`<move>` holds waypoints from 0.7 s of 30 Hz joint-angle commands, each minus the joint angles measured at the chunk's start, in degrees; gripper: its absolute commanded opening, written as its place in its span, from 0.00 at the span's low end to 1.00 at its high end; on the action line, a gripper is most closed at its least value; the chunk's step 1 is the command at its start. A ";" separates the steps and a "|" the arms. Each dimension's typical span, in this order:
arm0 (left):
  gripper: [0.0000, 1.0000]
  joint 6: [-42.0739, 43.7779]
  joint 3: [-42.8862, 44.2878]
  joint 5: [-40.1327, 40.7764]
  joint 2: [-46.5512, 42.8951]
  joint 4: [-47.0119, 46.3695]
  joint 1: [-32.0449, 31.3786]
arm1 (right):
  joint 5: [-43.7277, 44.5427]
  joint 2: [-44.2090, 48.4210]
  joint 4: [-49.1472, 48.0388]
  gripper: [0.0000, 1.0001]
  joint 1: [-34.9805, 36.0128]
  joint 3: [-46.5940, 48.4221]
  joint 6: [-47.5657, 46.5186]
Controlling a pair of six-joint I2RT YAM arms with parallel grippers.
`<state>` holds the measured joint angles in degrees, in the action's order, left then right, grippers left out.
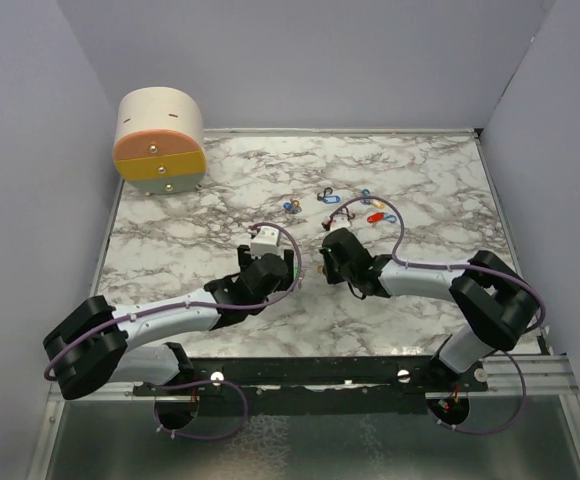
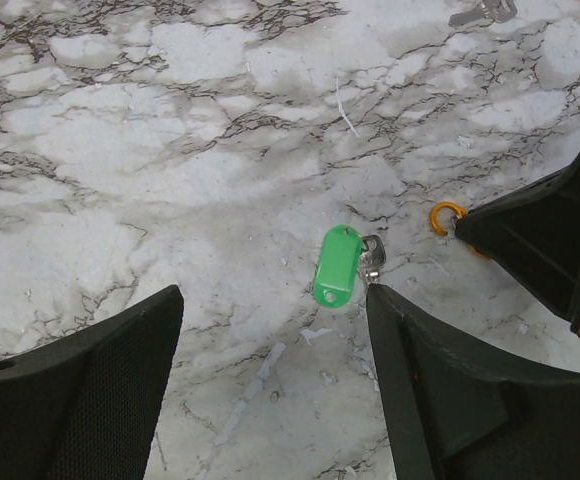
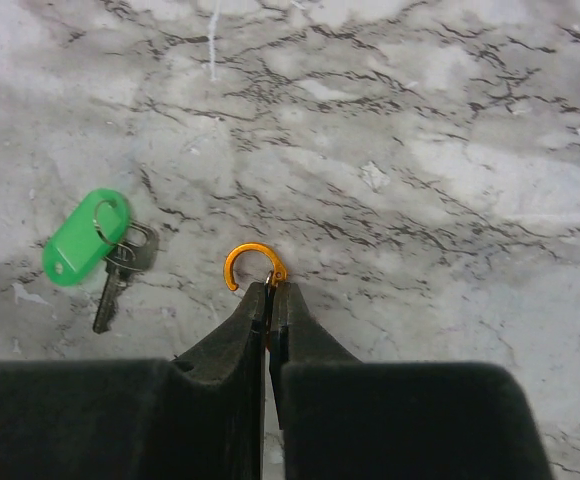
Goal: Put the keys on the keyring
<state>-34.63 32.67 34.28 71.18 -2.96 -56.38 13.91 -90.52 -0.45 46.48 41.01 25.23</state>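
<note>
A key with a green tag [image 2: 337,265] and a metal blade [image 2: 372,258] lies flat on the marble, just ahead of my left gripper [image 2: 273,292]. That gripper is open and holds nothing. My right gripper [image 3: 270,286] is shut on the orange keyring [image 3: 248,260], whose C-shaped hook sticks out past the tips, close above the table. The green key [image 3: 85,250] lies a short way left of the hook, apart from it. In the left wrist view the keyring [image 2: 447,212] shows at the right. Both grippers, left [image 1: 292,274] and right [image 1: 323,264], meet mid-table.
More keys with coloured tags lie farther back: a blue and yellow one [image 1: 292,206], a blue one [image 1: 328,196], a red one [image 1: 375,217]. A round cream and orange drawer box [image 1: 160,140] stands at the back left corner. Grey walls enclose the marble table [image 1: 170,240].
</note>
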 commanded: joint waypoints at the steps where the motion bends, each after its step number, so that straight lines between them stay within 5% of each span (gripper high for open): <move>1: 0.77 -1.21 -2.09 -0.36 -3.81 -0.91 0.63 | -0.92 -2.90 -2.45 0.01 1.97 3.65 0.76; 21: 0.77 -1.23 -4.50 -1.59 -7.17 -0.91 1.96 | 0.68 -8.67 -0.95 0.01 4.89 10.16 1.13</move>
<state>-35.35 28.88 33.82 65.52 -2.96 -54.81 13.78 -97.86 -0.84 50.76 49.34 25.71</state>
